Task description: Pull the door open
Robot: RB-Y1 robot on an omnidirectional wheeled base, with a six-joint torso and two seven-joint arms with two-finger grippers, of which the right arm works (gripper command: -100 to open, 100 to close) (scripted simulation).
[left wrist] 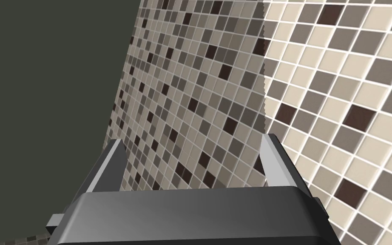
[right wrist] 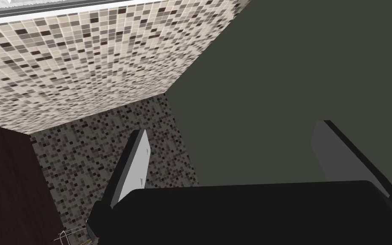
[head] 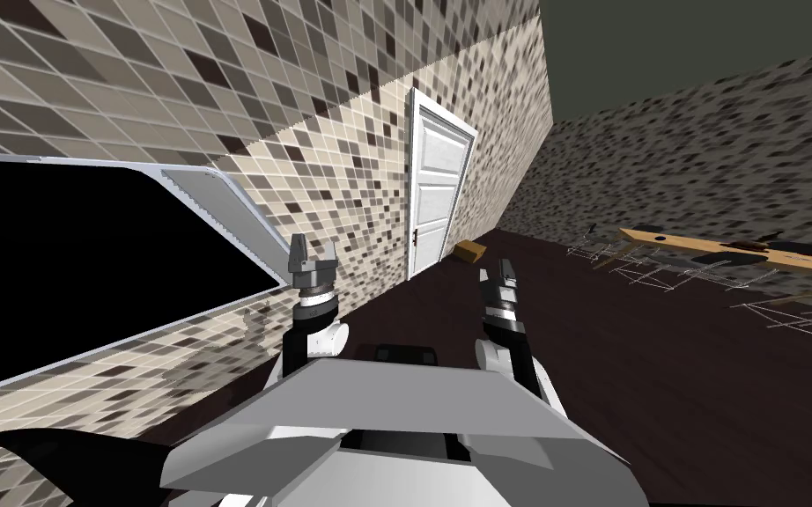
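**tilefan:** So where's the door (head: 438, 195) here? Is it anywhere near being pulled?

**rb_lurker:** Nope. It's a white panelled one set in the tiled wall (head: 351, 167), way up ahead, and it looks shut flat in its frame. There's a small dark handle (head: 417, 238) on its left edge, about mid-height. Both arms are well short of it, so my guess is this is the drive-up part and no grab has started.

**tilefan:** What are the claws doing then?

**rb_lurker:** The left claw (head: 313, 251) is raised just beside the tiled wall, with its fingers spread and nothing between them. The right claw (head: 503, 271) is up over the dark floor (head: 624, 352), also spread and empty. I reckon they're held open and tucked in front so either one can go for the handle once it's close. The handle sits on the door's left edge, so the left one might suit better, but that's just my guess.

**tilefan:** Headcount?

**rb_lurker:** One door, one handle. Two claws, two fingers each. There's one brown box (head: 470, 251) on the floor near the door's foot, which could get in the way. One wooden desk (head: 660, 239) sits off to the right with a few dark bits on it. There are some wire frames (head: 651, 273) in front of it, too tangled for me to count. Left of me there's one white frame (head: 219, 207) around a black area.
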